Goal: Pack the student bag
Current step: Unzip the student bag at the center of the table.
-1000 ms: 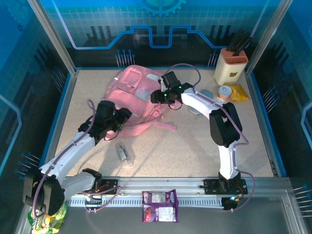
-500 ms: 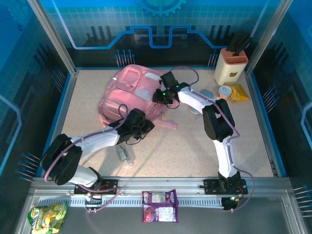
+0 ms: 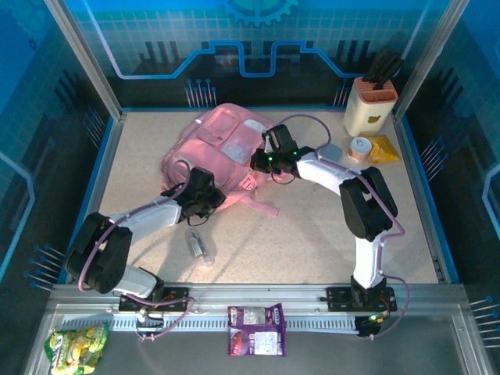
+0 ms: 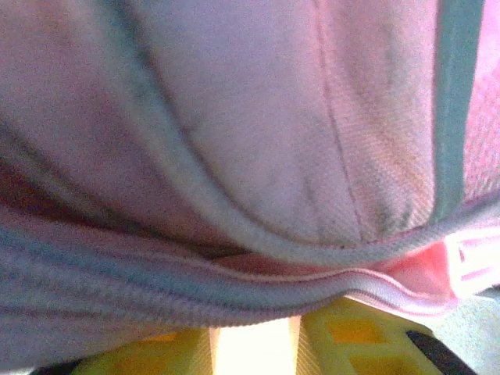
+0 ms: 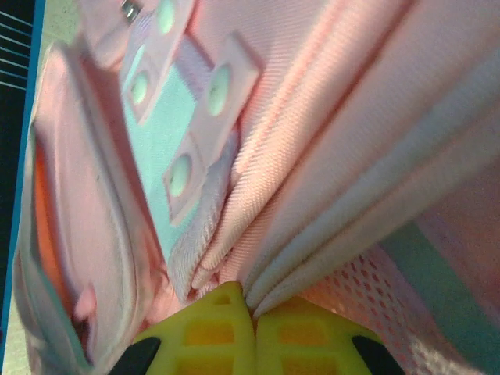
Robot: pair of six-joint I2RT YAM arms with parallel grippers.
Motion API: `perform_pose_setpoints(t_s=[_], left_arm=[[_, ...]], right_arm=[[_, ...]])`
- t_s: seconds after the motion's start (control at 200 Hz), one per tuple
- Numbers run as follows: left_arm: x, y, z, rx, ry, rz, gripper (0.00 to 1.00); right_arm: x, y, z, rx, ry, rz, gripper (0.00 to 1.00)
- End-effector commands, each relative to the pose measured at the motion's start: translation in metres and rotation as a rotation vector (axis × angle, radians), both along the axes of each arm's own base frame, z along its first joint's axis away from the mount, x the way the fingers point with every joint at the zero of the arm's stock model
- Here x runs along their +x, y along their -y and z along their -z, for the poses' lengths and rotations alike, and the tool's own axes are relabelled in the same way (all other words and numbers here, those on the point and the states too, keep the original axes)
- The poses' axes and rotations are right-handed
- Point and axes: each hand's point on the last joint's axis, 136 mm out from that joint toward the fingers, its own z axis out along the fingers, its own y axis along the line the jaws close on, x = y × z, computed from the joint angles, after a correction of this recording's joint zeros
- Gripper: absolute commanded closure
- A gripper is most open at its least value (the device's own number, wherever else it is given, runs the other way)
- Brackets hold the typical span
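The student bag (image 3: 219,144), big, soft and pink, lies flat at the back middle of the table. My left gripper (image 3: 205,195) is pushed against its near edge. In the left wrist view the bag's zipper seam (image 4: 234,281) drapes over the tips of my yellow fingers (image 4: 351,344), which stand apart with bright table showing between them. My right gripper (image 3: 262,160) is at the bag's right side, by the straps. In the right wrist view its yellow fingers (image 5: 203,328) press together on folds of pink fabric (image 5: 351,117).
A small clear bottle (image 3: 200,248) lies on the table near the left arm. A beige knife block (image 3: 369,105), a small round tub (image 3: 360,148) and a yellow packet (image 3: 383,148) stand back right. A purple snack packet (image 3: 256,330) and a green one (image 3: 76,345) lie by the front rail.
The left arm swung right and then settled at the bag's near edge, its jaws narrowing. The right gripper closed on the bag's fabric.
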Motion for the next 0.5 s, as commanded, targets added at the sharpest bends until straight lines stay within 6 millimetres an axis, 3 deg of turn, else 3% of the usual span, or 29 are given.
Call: perform_pose_setpoints(t_s=[0.0,0.13,0.23,0.335,0.495], left_arm=[[0.02,-0.045,-0.014,0.133,0.104,-0.023,0.72],[0.036,-0.07,-0.027,0.188,0.141,-0.016,0.72],[0.046,-0.087,-0.045,0.284,0.2,-0.003,0.67],[0.039,-0.093,-0.06,0.317,0.216,0.006,0.6],[0.016,-0.078,-0.079,0.222,0.234,0.038,0.5]], right_arm=[[-0.017,-0.013,-0.029,0.085,0.043,0.008,1.0],[-0.041,-0.042,-0.038,0.16,0.023,0.01,1.0],[-0.047,-0.054,-0.052,0.198,0.052,0.044,1.0],[-0.041,-0.048,-0.061,0.235,0.068,0.115,1.0],[-0.041,-0.038,-0.084,0.3,0.119,0.176,1.0]])
